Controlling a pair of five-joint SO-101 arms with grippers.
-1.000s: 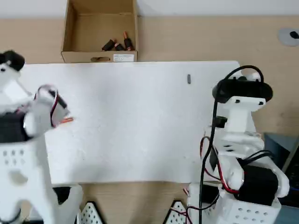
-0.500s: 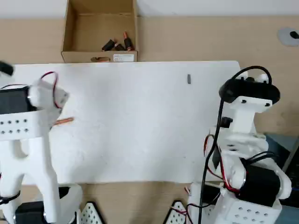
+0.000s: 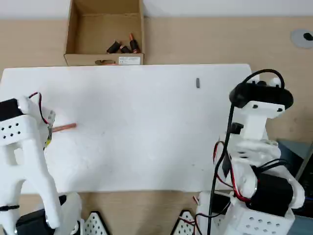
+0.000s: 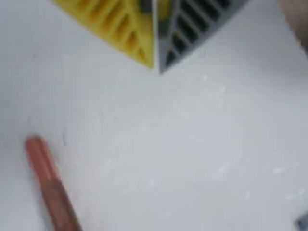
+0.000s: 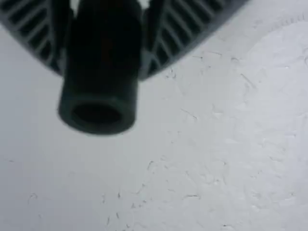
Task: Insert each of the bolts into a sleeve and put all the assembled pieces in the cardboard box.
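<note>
A copper bolt (image 3: 64, 128) lies on the white board (image 3: 146, 147) near its left edge, and it also lies on the board in the left wrist view (image 4: 48, 187). My left gripper (image 4: 156, 65) hovers just off the bolt's end, its yellow and grey fingers shut together on nothing. My right gripper (image 5: 103, 67) is shut on a black sleeve (image 5: 100, 91), held above the board with its open end facing the camera. The right arm (image 3: 259, 103) stands at the board's right edge. The cardboard box (image 3: 73, 34) at the back holds assembled pieces (image 3: 124, 46).
A small grey piece (image 3: 197, 82) lies on the board towards the back right. The left arm's white body (image 3: 22, 142) stands over the board's left front corner. Wires and the arm bases crowd the front edge.
The left arm has pulled back towards the front left, leaving the bolt lying uncovered on the board. The right arm shifted slightly right, then held still.
</note>
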